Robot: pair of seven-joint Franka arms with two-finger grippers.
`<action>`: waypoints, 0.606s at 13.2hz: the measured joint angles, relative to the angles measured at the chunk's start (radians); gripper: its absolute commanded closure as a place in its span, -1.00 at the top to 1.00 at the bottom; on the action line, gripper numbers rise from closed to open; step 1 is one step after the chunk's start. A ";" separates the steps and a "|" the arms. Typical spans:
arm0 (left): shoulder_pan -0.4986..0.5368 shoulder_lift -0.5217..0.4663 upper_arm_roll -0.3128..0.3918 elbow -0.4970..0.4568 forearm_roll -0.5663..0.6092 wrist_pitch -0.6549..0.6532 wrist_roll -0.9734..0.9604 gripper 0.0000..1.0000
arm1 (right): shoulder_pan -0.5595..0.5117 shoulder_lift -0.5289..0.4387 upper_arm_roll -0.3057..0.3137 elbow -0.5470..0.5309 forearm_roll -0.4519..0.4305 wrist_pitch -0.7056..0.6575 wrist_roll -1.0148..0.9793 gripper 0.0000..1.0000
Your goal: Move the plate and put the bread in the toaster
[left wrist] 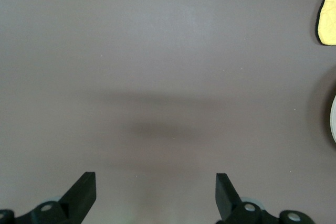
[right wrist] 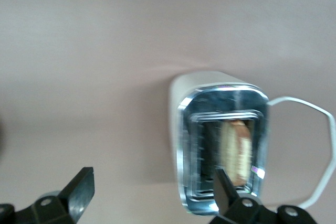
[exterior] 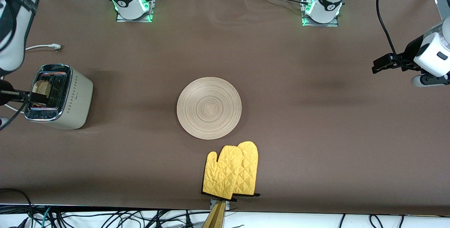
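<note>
the brown tabletop [exterior: 316, 133] carries everything, and the plate serves as the landmark here. the plate [exterior: 209, 108] lies flat near the middle of the tabletop, with nothing on it; a sliver of its rim also shows at the edge of the left wrist view.

the toaster [exterior: 59, 96] stands well apart from the plate, toward the right arm's end of the tabletop, chrome top up and its diamond-patterned side turned toward the plate. its white power cord [exterior: 42, 47] trails on the tabletop, farther from the front camera than the toaster.

a pair of yellow oven mitts [exterior: 232, 171] lies just beside the plate, nearer to the front camera, overlapping each other at the tabletop's edge.

the left hand [left wrist: 156, 195] hangs in the air over bare tabletop toward the left arm's end, well apart from the plate; its 2 fingers are spread wide with nothing between them, and this arm waits.

the right hand [right wrist: 152, 192] hovers over the toaster, well apart from the plate, its fingers spread wide and holding nothing.

the bread [exterior: 42, 88] stands upright in 1 of the toaster's 2 slots, its rounded crust end poking above the chrome; the right wrist view shows it in the slot as well.
</note>
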 measured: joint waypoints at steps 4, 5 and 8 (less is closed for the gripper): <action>0.000 0.000 0.000 0.000 0.000 0.000 0.000 1.00 | 0.081 -0.011 0.006 0.000 0.016 -0.040 0.002 1.00; 0.000 0.000 0.000 0.000 0.000 0.000 0.000 1.00 | 0.087 -0.011 0.006 -0.001 0.017 -0.070 0.002 1.00; 0.000 0.000 0.000 0.000 0.000 0.000 0.000 1.00 | 0.110 -0.013 0.008 -0.001 0.017 -0.112 0.006 1.00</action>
